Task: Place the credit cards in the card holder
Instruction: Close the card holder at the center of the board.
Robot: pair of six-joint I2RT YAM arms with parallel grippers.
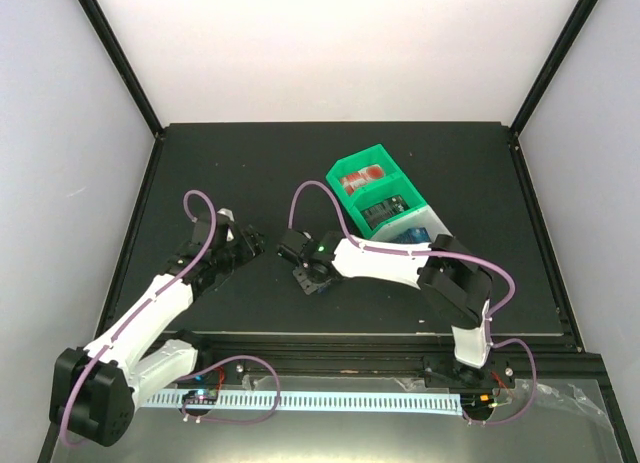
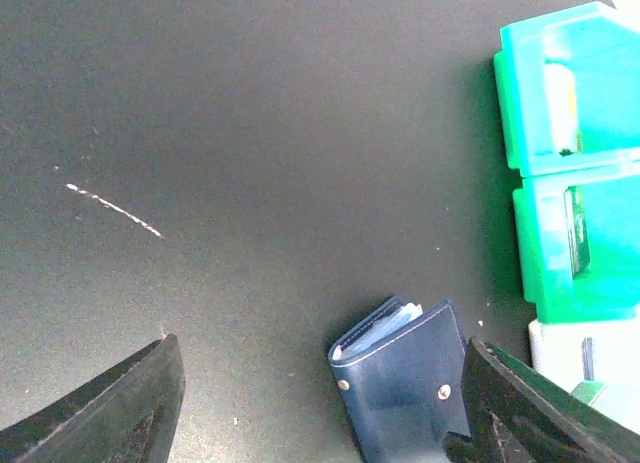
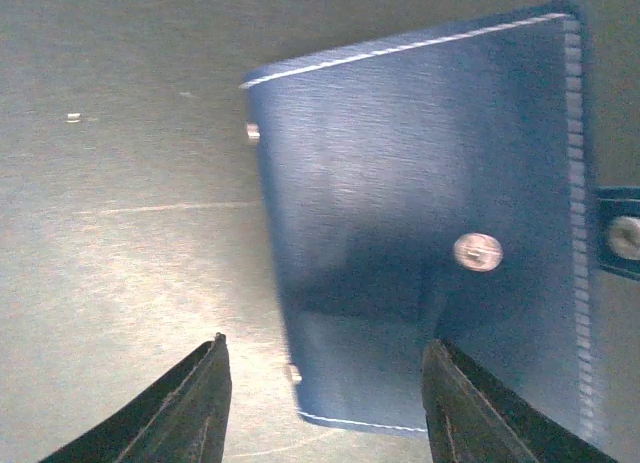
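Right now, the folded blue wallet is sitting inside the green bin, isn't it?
Not quite. The folded blue wallet is lying on the black table, beside the green bin, not inside it. The left wrist view shows this.

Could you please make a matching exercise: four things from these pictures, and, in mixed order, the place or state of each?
1 card holder
2 red-and-white card
3 right gripper
4 white bin

a in the green bin
b next to the green bin
c folded, lying on the table
d open, over the card holder

Pairs: 1-c, 2-a, 3-d, 4-b
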